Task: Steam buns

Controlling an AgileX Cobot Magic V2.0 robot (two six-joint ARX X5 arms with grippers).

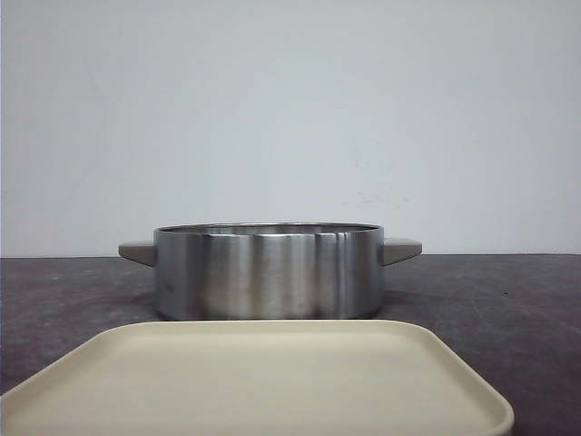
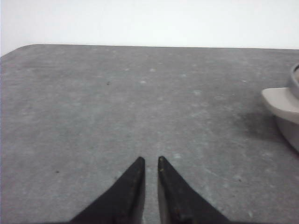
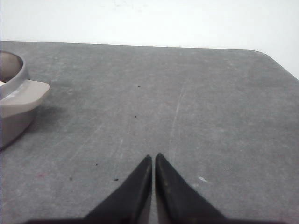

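Both grippers, left (image 2: 151, 159) and right (image 3: 153, 157), hover low over the tabletop (image 2: 140, 102), fingers nearly pressed together, beside the steel pot (image 1: 268, 271).

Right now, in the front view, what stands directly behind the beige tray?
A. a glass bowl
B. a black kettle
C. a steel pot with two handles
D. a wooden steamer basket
C: a shiny steel pot with a grey handle on each side stands on the dark table just behind the tray.
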